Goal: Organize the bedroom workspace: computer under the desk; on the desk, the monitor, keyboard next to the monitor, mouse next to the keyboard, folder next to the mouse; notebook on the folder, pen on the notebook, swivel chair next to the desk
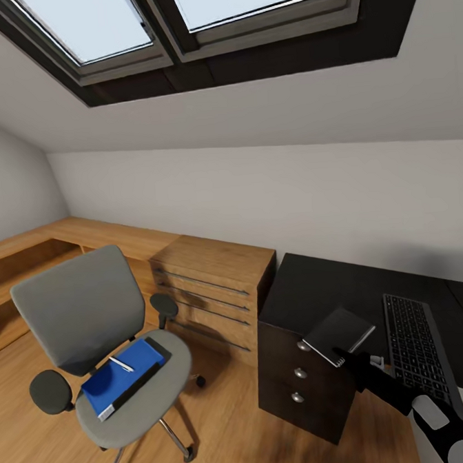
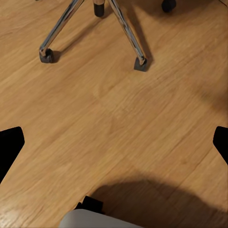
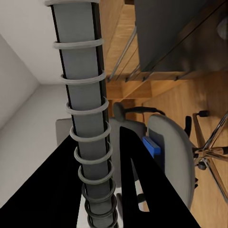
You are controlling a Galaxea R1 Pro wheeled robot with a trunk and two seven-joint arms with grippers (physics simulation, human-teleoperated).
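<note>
The grey swivel chair stands on the floor at the left, apart from the black desk. A blue folder lies on its seat with a silver pen on top. My right gripper is shut on a dark grey spiral-bound notebook, held tilted over the desk's front left corner, above the drawer unit. The keyboard lies on the desk to the right of it. In the right wrist view the notebook's spiral spine runs between the fingers. My left gripper hangs open above the floor near the chair's chrome base.
A low oak chest with bar handles stands between chair and desk, against the wall. A wooden counter runs along the left. The ceiling slopes low, with skylights. Wood floor lies open in front of the chest.
</note>
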